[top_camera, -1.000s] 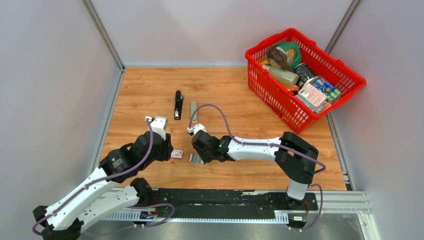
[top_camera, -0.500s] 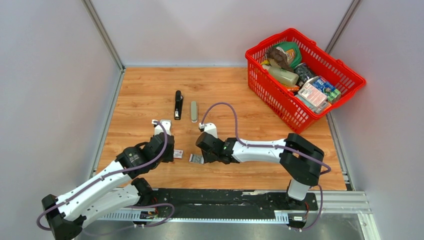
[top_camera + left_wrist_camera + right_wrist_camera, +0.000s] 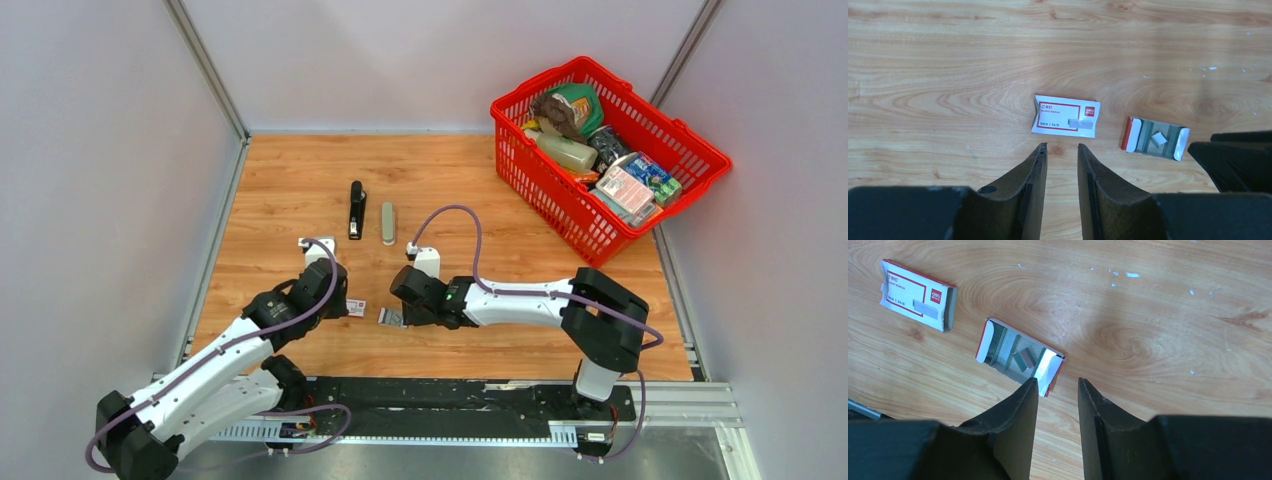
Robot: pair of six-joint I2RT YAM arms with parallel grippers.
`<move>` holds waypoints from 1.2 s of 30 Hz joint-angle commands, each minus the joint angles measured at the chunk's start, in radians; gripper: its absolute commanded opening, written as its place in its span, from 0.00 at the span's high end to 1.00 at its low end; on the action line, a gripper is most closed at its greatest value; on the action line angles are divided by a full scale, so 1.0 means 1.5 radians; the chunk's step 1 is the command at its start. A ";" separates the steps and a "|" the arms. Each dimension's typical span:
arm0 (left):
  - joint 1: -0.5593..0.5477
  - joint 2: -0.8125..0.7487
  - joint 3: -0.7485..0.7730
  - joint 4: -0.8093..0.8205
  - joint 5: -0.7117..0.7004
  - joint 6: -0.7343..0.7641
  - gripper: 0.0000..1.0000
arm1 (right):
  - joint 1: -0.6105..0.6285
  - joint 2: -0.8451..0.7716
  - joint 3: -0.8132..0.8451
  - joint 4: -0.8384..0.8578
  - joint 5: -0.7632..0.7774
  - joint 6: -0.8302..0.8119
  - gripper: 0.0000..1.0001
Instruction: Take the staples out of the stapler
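Staples [image 3: 1023,360] lie in the open box [image 3: 984,344] just before my right hand [image 3: 1057,382]; the stapler [image 3: 356,209] lies well apart, farther back on the surface [image 3: 460,180]. My right hand and my left hand [image 3: 1060,148] are both half open, holding nothing. I judge the strips light and brittle: pinch gently across the long sides.
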 commanded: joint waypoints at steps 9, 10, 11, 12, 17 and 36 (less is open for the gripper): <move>0.099 0.023 -0.051 0.078 0.058 0.007 0.69 | 0.016 0.015 0.032 0.017 0.007 0.064 0.61; 0.106 0.029 -0.054 0.085 0.060 0.007 0.70 | 0.016 0.017 0.032 0.018 0.006 0.066 0.61; 0.109 0.037 -0.060 0.087 0.066 0.008 0.71 | 0.016 0.019 0.033 0.020 0.004 0.069 0.61; 0.116 0.040 -0.062 0.093 0.068 0.009 0.72 | 0.016 0.020 0.033 0.020 0.004 0.072 0.61; 0.145 0.064 -0.083 0.122 0.087 0.012 0.76 | 0.016 0.023 0.027 0.021 0.008 0.085 0.61; 0.203 0.129 -0.111 0.207 0.123 0.048 0.84 | 0.016 0.025 0.018 -0.001 0.040 0.128 0.62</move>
